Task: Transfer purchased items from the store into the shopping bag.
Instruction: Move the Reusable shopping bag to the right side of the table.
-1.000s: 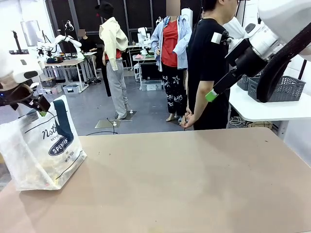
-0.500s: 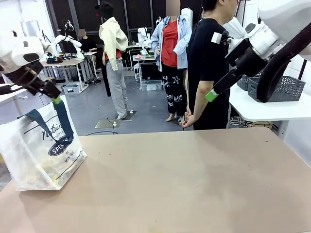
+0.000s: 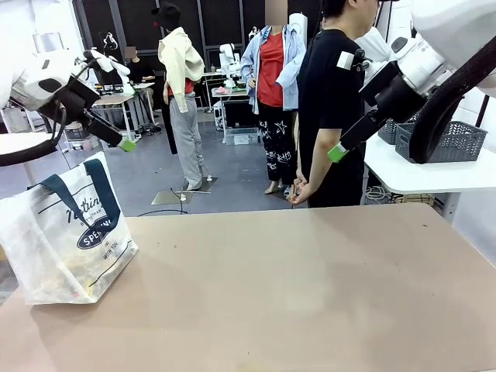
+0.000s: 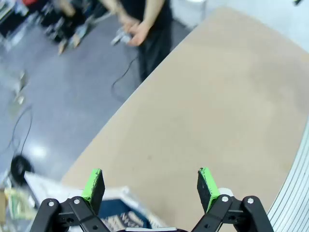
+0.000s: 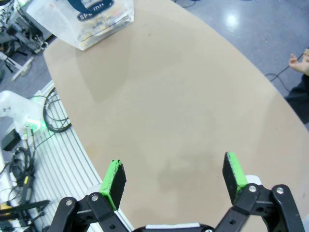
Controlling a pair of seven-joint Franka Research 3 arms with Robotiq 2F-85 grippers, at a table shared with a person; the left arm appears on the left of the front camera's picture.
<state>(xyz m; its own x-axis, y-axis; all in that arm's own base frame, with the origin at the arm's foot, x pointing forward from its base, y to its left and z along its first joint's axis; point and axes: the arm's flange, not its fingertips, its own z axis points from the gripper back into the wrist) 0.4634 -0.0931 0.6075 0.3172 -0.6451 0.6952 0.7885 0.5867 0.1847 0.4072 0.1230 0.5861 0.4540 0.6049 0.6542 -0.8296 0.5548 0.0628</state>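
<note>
Both pincers apart and empty, left gripper (image 4: 150, 184) above the shopping bag (image 3: 66, 232) — a low pass could snag its handle and tip it.

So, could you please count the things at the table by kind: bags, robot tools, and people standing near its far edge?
Shopping bag: 1
Robot tools: 2, the left tool and the right tool, both open and holding nothing
People near the far edge of the table: 1, the person in black
Total: 4
</note>
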